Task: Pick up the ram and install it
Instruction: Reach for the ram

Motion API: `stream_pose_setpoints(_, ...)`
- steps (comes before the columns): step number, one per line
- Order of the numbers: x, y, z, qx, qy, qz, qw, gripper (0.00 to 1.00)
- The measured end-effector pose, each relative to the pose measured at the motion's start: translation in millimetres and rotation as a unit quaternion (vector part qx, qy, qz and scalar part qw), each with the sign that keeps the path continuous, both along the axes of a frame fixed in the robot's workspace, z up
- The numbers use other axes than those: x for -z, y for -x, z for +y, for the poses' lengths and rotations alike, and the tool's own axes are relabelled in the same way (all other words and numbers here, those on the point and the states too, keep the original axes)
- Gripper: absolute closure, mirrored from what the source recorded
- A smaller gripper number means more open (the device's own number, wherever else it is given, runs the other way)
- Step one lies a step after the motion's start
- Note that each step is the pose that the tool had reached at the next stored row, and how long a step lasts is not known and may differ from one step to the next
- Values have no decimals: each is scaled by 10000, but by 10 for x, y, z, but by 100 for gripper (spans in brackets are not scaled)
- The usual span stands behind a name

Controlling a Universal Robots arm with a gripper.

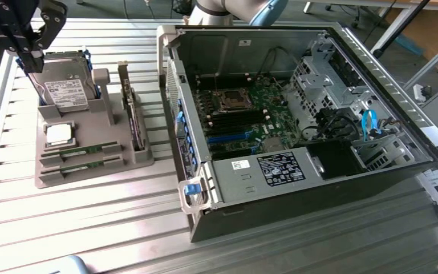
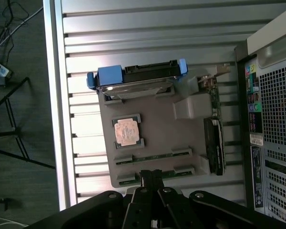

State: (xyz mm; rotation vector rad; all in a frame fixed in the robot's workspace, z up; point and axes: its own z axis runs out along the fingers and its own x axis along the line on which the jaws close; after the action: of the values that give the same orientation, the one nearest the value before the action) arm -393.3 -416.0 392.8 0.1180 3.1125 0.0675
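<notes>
- Gripper [image 1: 30, 57]: black, fingers pressed together, nothing between them. It hangs over the holder, at the exterior view's upper left. In the wrist view its tips [image 2: 152, 175] lie across the outer ram's line, and it touches neither stick.
- Holder [image 1: 97, 137]: grey moulded tray on the table, just beside the case, on the exterior view's left.
- Inner ram [image 1: 80, 150]: narrow green stick on edge in a slotted pair of brackets, next to the CPU; seated in the holder [image 2: 152, 156].
- Outer ram [image 1: 74, 166]: second green stick, parallel to the first, in the brackets at the holder's edge. In the wrist view it is partly hidden by the gripper [image 2: 170, 173].
- CPU [image 1: 57, 133]: square silver chip, flat in its recess, between the drive and the inner ram.
- Drive [image 1: 67, 85]: hard disk with blue rails, upright at the holder's far end.
- Card [image 1: 132, 111]: dark expansion card on edge along the holder's side nearest the case.
- Case [image 1: 227, 51]: open tower lying on its side, with the board [image 1: 250, 114] exposed; long black and blue slots lie beside the socket [image 1: 230, 100].
- Table [image 1: 89, 228]: slatted metal top.
</notes>
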Motion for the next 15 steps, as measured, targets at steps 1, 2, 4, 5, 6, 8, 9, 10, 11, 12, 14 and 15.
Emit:
stream_pose_setpoints(1,0,-1,-3,0,0,0,10000,89)
stream_pose_setpoints(2,1,-1,-6,0,0,0,10000,89)
stream_pose_setpoints(4,2,-1,-11,0,0,0,10000,89)
stream_pose_setpoints(5,2,-1,-13,0,0,0,10000,89)
stream_pose_setpoints(6,2,-1,-16,0,0,0,10000,89)
stream_pose_setpoints(8,3,-1,-24,0,0,0,10000,89)
stream_pose_setpoints(9,3,-1,-27,0,0,0,10000,89)
stream_pose_setpoints(10,4,-1,-31,0,0,0,10000,89)
stream_pose_setpoints(11,4,-1,-35,0,0,0,10000,89)
stream_pose_setpoints(12,4,-1,-39,0,0,0,10000,89)
stream_pose_setpoints(14,5,-1,-49,0,0,0,10000,89)
stream_pose_setpoints(15,5,-1,-53,0,0,0,10000,89)
